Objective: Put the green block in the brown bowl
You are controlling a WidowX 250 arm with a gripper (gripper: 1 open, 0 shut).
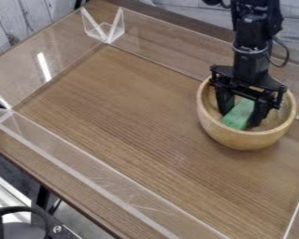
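The brown bowl [212,124] stands at the right side of the wooden table. My gripper [249,108] points straight down and reaches inside the bowl. The green block [239,116] stands tilted between the fingertips, low in the bowl's hollow and toward its left wall. The dark fingers [223,97] flank the block on both sides. Whether they still pinch it or have parted from it does not show at this size. The block's lower end shows just above the bowl's near rim.
A low clear plastic wall [64,161] rings the wooden tabletop [115,107], with a clear corner bracket [105,25] at the back left. The table runs on to the right beyond the bowl.
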